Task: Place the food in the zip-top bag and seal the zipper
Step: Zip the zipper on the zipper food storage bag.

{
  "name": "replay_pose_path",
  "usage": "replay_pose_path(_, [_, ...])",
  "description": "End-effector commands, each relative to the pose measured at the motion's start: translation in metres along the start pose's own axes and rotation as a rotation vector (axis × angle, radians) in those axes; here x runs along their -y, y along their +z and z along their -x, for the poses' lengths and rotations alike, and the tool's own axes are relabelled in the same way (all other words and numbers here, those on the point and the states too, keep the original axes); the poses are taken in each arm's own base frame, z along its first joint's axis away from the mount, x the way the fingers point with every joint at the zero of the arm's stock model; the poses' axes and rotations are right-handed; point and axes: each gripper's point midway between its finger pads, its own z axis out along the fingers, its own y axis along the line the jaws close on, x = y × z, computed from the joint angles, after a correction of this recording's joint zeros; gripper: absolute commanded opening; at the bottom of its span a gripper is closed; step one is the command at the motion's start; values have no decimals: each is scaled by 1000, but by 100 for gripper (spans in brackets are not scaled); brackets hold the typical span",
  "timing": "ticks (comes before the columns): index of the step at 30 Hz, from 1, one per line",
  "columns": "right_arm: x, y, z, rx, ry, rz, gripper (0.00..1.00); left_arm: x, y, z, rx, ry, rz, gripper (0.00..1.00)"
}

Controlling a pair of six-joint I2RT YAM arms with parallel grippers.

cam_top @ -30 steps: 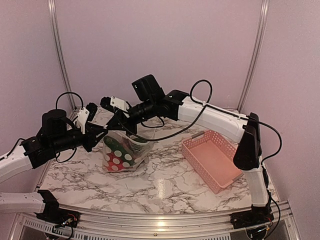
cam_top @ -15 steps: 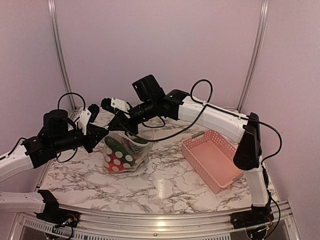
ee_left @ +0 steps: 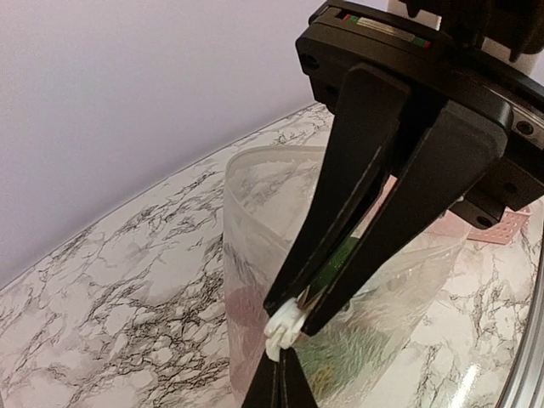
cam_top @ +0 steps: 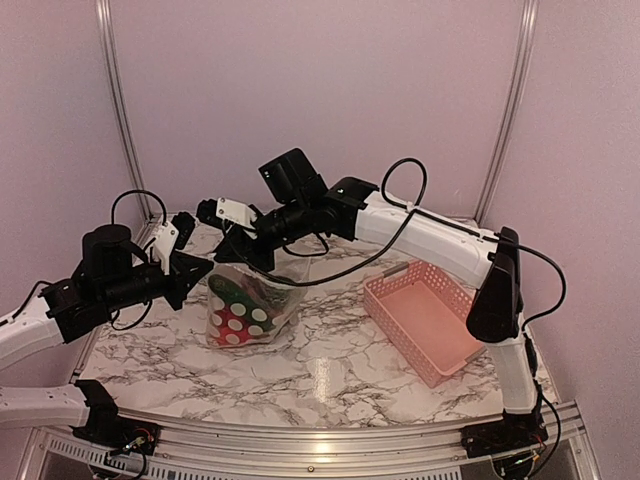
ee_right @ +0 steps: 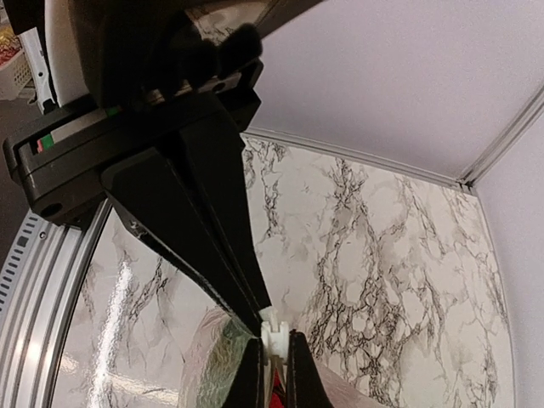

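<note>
The zip-top bag (cam_top: 245,310) stands on the marble table at left centre, with white dots on its face and red and green food inside. Both grippers meet at its top left corner. My left gripper (cam_top: 203,268) is shut on the bag's mouth edge, with fingertips together at the bottom of the left wrist view (ee_left: 283,378). My right gripper (cam_top: 232,254) is shut on the white zipper slider (ee_right: 274,333), which also shows in the left wrist view (ee_left: 285,330). Green food (ee_left: 357,357) shows through the plastic. The rest of the zipper strip is hard to make out.
The pink slotted basket (cam_top: 425,315) sits at the right of the marble table (cam_top: 330,375), and its corner shows in the left wrist view (ee_left: 501,228). Purple walls and metal posts close in the back and sides. A metal rail runs along the near edge.
Both grippers have shifted slightly left with the bag's top corner, and the bag leans a little more. The right keeps its hold, and the left has just closed on the bag's edge.
</note>
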Motion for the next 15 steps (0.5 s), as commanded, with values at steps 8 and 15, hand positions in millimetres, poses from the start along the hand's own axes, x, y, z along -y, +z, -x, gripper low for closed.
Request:
replay_pose_path(8, [33,-41,4,-137,-46,-215,0,-34,-24,-8,55,-40,214,0])
replay_pose_path(15, [46,-62,-23,-243,-54,-279,0,-41,-27,-14,59,-53,259,0])
